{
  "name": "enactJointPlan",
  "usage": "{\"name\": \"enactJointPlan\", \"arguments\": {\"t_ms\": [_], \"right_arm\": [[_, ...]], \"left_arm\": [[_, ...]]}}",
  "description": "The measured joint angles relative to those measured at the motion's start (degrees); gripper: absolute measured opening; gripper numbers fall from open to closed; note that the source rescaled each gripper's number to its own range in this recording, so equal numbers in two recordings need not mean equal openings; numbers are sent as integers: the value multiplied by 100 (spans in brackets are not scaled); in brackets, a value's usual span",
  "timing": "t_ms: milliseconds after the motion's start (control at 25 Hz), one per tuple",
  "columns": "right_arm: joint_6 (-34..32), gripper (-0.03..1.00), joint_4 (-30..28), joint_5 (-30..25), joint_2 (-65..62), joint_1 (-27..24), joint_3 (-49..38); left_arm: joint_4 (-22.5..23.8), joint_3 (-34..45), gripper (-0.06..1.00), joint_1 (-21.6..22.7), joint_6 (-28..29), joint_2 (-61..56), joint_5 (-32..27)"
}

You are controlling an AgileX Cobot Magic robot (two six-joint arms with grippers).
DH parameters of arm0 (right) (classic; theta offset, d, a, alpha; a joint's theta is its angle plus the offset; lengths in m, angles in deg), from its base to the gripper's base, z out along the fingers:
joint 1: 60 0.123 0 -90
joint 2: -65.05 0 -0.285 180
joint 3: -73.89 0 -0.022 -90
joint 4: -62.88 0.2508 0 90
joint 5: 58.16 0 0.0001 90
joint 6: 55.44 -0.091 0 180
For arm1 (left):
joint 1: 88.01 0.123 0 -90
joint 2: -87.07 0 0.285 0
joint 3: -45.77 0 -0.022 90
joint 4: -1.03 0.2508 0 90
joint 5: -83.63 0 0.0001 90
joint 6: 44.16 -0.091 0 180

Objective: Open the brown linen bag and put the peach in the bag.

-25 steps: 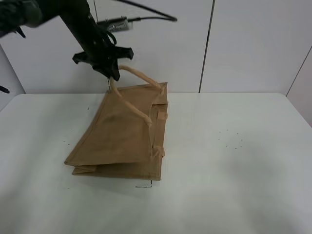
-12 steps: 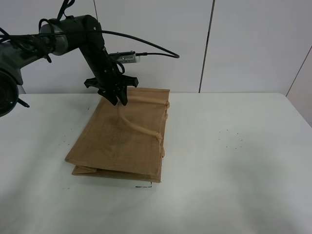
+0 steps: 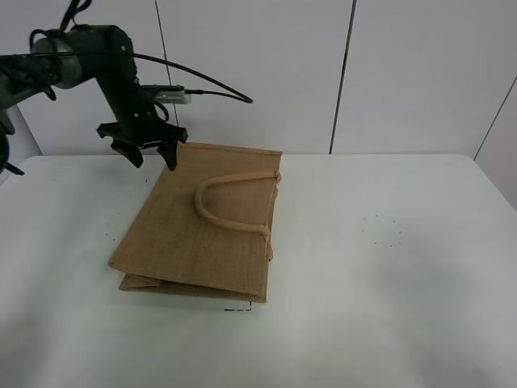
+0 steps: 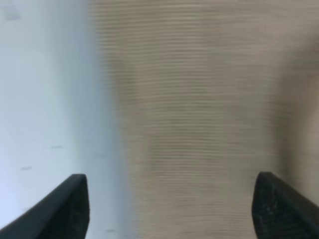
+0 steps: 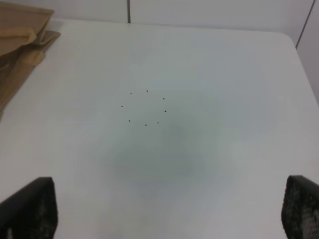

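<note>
The brown linen bag is being seen lying flat on the white table, with one rolled loop handle resting curved on its upper face. The left gripper is being held spread and empty above the bag's far left corner; in the left wrist view its fingers are wide apart over the weave. The right gripper is being held spread over bare table, well away from the bag
</note>
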Motion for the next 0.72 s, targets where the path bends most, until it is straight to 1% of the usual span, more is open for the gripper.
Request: {"name": "enactJointPlan", "arguments": {"t_ms": [160,240,320,440,600,720], "right_arm": [[0,100,0,0,0,0,0],[0,100,0,0,0,0,0],[0,100,0,0,0,0,0],[0,100,0,0,0,0,0],[0,100,0,0,0,0,0],[0,100,0,0,0,0,0]], "left_arm": [[-6,0,100,662,0,0,-1],[-6,14,100,841,0,-8,-1],[-45,134,100,893,3,-94,-1],[-87,551,99,886,3,-405,-1],[-101,1380,99,856,3,-1229,-1],[-101,2227,99,842,3,-2078,-1]]}}
